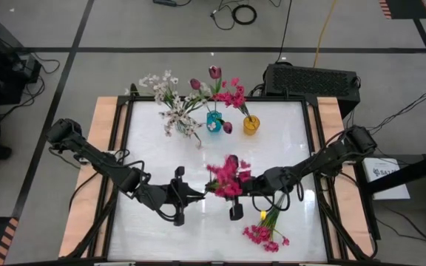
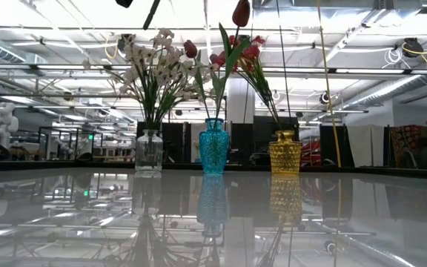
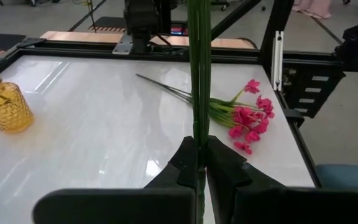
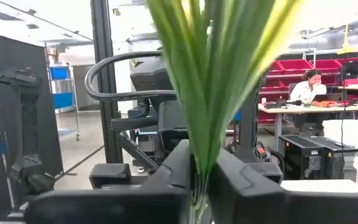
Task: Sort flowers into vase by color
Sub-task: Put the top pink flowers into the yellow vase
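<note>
While both jaws pinch the magenta sprig (image 1: 226, 177), we free one gripper (image 1: 198, 193) first, then steer toward the yellow vase (image 1: 251, 125).

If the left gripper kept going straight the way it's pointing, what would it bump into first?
Likely the table top toward its right side, passing below the right gripper; the left gripper holds the magenta sprig, both jaws shut on its stem; depth is unclear.
</note>
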`<state>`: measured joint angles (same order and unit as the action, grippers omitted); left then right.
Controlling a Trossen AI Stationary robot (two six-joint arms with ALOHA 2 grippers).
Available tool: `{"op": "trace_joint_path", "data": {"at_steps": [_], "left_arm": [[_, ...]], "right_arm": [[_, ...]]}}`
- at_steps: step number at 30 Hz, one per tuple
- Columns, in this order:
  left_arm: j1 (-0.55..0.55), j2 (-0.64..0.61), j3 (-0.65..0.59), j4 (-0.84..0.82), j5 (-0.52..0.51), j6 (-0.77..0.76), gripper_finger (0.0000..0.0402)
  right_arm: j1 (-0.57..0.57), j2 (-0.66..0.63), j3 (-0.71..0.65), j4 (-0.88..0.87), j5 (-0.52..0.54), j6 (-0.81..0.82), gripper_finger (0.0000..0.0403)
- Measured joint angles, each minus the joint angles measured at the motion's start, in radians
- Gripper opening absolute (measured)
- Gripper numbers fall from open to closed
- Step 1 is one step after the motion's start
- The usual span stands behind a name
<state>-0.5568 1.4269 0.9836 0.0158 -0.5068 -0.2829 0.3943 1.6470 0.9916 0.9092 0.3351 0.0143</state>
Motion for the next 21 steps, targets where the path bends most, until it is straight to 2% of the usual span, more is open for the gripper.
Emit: {"op": "trace_joint_path", "data": {"at_steps": [2,4,7,10,16,19,21], "left_arm": [[0.0,0.0,0.0,0.008,-0.018,-0.001,0.0024],[-0.003,0.0,0.0,0.013,-0.06,-0.023,0.0044],[-0.013,0.0,0.0,0.025,-0.085,-0.05,0.0096],[-0.03,-0.002,0.0,0.022,-0.132,-0.072,0.0158],[-0.086,-0.061,0.0,0.021,-0.29,-0.074,0.0259],[-0.118,-0.093,0.0,0.023,-0.344,-0.047,0.0283],[-0.139,-0.102,0.0,0.021,-0.349,-0.023,0.0286]], "right_arm": [[0.0,-0.002,0.0,0.002,0.002,-0.001,0.0012],[0.0,-0.009,0.0,0.001,0.016,-0.004,0.0011],[0.0,-0.028,0.0,-0.022,0.058,-0.001,0.0014],[0.0,-0.08,0.0,-0.12,0.097,-0.001,0.0008],[0.0,-0.267,0.0,-0.368,0.166,0.023,0.0006],[-0.001,-0.387,0.0,-0.48,0.171,0.027,0.0006],[-0.008,-0.475,0.0,-0.555,0.212,0.02,0.0006]]}}
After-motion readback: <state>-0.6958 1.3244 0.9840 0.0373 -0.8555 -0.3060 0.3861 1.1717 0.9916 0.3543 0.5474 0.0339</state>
